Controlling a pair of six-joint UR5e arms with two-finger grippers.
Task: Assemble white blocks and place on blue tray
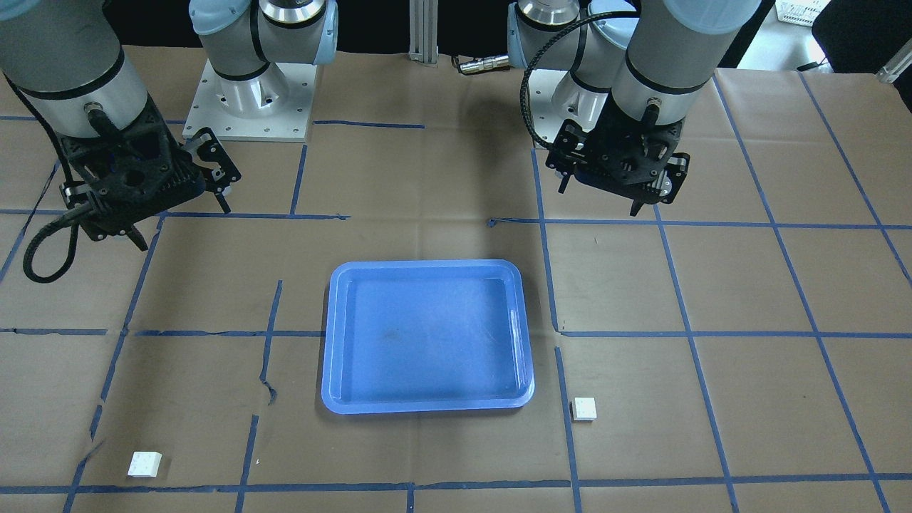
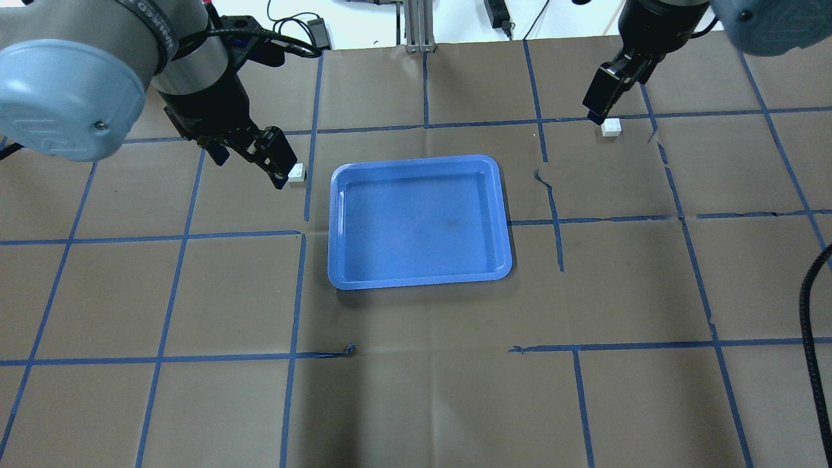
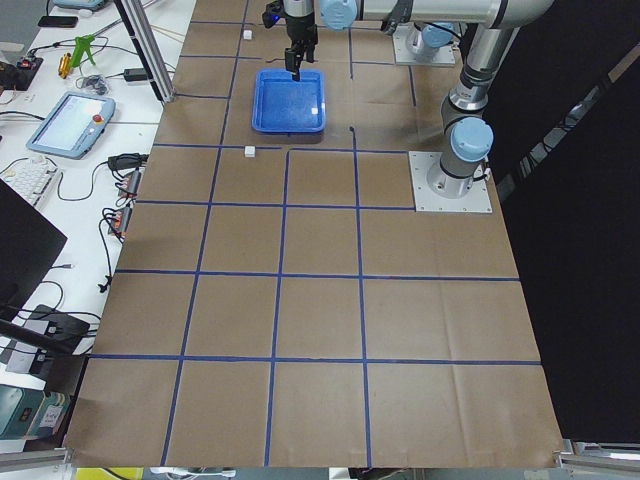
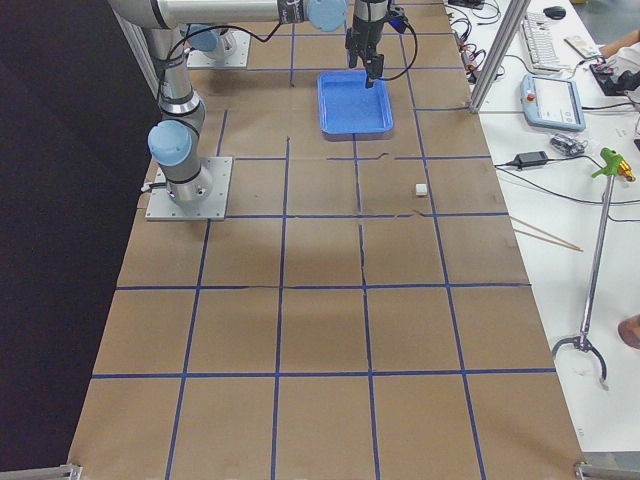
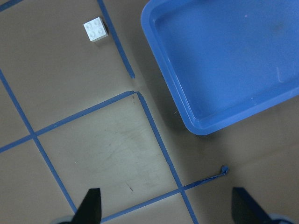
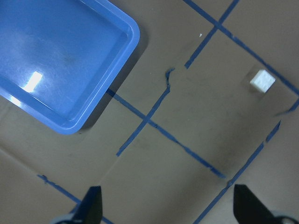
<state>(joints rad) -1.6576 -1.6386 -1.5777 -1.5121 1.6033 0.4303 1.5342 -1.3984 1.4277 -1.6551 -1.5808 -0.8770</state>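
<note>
The blue tray [image 1: 427,264] lies empty at the table's middle. One white block [image 1: 584,408] lies on the table just off the tray's corner on my left arm's side; it also shows in the left wrist view [image 5: 96,30]. The other white block [image 1: 144,464] lies far off on my right arm's side and shows in the right wrist view [image 6: 262,80]. My left gripper [image 1: 598,199] and right gripper [image 1: 182,224] hang open and empty well above the table, apart from both blocks. The wrist views show the fingertips [image 5: 92,205] [image 6: 92,205] wide apart.
Brown paper with a blue tape grid covers the table. The two arm bases [image 1: 246,100] stand at the robot's edge. A monitor, keyboard and cables lie on the side bench [image 3: 70,110] beyond the table's far edge.
</note>
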